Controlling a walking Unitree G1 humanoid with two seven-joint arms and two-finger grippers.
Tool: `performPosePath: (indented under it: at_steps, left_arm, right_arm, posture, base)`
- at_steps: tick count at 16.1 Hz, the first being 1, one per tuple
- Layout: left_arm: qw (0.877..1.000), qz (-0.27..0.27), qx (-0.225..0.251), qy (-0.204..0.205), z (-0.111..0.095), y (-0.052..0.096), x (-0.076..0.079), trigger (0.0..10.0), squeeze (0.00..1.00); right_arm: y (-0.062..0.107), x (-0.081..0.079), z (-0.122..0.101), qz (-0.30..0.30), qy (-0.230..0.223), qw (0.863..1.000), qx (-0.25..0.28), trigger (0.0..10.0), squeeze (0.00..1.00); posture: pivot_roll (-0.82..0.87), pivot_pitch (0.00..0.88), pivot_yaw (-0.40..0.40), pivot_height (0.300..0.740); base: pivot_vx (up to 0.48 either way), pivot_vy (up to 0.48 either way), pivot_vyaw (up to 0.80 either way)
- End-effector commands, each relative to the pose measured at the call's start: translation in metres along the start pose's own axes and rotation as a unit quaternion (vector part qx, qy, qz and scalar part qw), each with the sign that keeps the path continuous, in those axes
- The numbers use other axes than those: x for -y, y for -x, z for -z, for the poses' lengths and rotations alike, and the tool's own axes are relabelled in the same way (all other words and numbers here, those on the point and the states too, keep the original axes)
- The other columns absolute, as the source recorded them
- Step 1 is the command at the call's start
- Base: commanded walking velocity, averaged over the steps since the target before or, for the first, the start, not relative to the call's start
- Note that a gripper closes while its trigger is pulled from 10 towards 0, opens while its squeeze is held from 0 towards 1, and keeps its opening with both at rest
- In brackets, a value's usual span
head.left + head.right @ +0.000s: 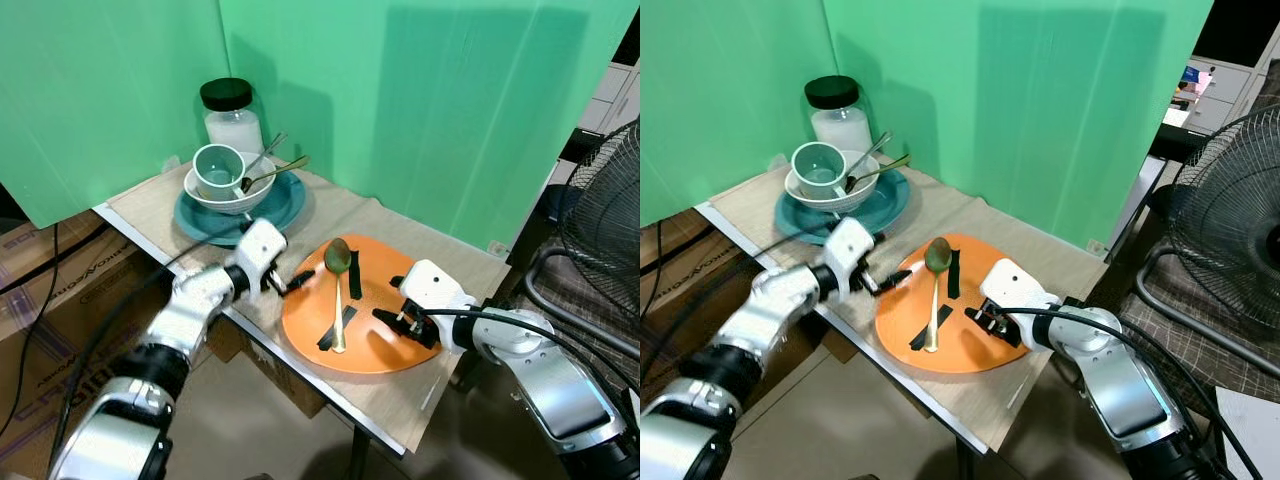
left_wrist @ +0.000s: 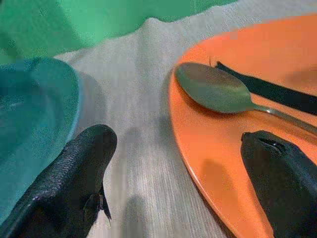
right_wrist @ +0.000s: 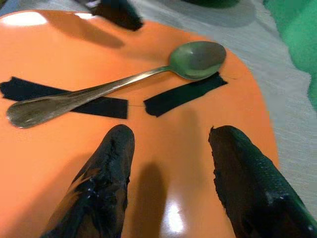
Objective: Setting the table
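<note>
An orange plate [image 1: 375, 340] lies near the table's front edge on a beige cloth. On it rests a gold spoon [image 1: 338, 300], its bowl pointing to the back, across one black tape strip and beside another. My left gripper [image 1: 292, 283] is open at the plate's left rim, with one finger [image 2: 74, 173] over the cloth and the other [image 2: 282, 178] over the plate. My right gripper [image 1: 388, 300] is open low over the plate's right half, its fingers [image 3: 106, 173] pointing at the spoon with nothing between them.
At the back left, a teal plate [image 1: 285, 205] carries a white bowl [image 1: 225, 195], a teal cup [image 1: 218, 168] and cutlery [image 1: 270, 170]. Behind it is a black-lidded jar [image 1: 232, 118]. Green screens wall the back. A fan [image 1: 605, 200] stands right, cardboard boxes [image 1: 40, 280] left.
</note>
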State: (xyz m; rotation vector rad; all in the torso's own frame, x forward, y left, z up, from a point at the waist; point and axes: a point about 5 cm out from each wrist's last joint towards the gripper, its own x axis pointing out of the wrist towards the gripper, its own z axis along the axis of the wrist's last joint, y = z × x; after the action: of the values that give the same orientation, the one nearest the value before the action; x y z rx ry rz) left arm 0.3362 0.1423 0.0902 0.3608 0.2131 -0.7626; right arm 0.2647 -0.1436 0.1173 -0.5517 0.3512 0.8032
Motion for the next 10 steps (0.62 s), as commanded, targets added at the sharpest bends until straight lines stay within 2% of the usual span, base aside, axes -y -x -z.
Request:
performPosePath:
  at_steps: [1, 3, 4, 5, 7, 10]
  left_arm:
    - [1.0, 0.005, 0.009, -0.008, -0.006, 0.002, 0.0, 10.0, 0.0]
    - [0.999, 0.03, 0.038, -0.001, -0.014, 0.003, 0.008, 10.0, 0.0]
    - [0.997, 0.058, 0.053, 0.005, -0.019, 0.003, 0.016, 10.0, 0.0]
    - [0.996, 0.08, 0.049, 0.0, -0.019, 0.002, 0.022, 10.0, 0.0]
    - [0.996, 0.084, -0.006, -0.034, -0.005, 0.001, 0.023, 10.0, 0.0]
    - [0.99, 0.072, -0.088, -0.088, 0.012, 0.005, 0.012, 10.0, 0.0]
  right_arm:
    - [0.002, 0.013, 0.001, 0.041, 0.001, 0.999, -0.002, 10.0, 0.0]
    - [0.001, 0.032, 0.006, 0.126, -0.002, 0.992, -0.012, 10.0, 0.0]
    - [0.001, 0.038, 0.011, 0.151, -0.005, 0.988, -0.021, 10.0, 0.0]
    - [0.001, 0.039, 0.015, 0.155, 0.013, 0.987, -0.032, 10.0, 0.0]
    - [-0.002, 0.033, 0.016, 0.132, 0.039, 0.99, -0.037, 10.0, 0.0]
    - [-0.006, 0.017, 0.019, 0.083, 0.061, 0.994, -0.037, 10.0, 0.0]
  posture:
    - [-0.11, 0.0, 0.061, 0.74]
    - [-0.11, 0.0, 0.062, 0.74]
    - [-0.11, 0.0, 0.061, 0.74]
    - [-0.11, 0.0, 0.059, 0.74]
    - [-0.12, 0.0, 0.06, 0.74]
    - [-0.12, 0.0, 0.059, 0.74]
  base:
    - [0.0, 0.0, 0.0]
    - [0.0, 0.0, 0.0]
    - [0.0, 0.0, 0.0]
    - [0.0, 0.0, 0.0]
    - [0.0, 0.0, 0.0]
    - [0.0, 0.0, 0.0]
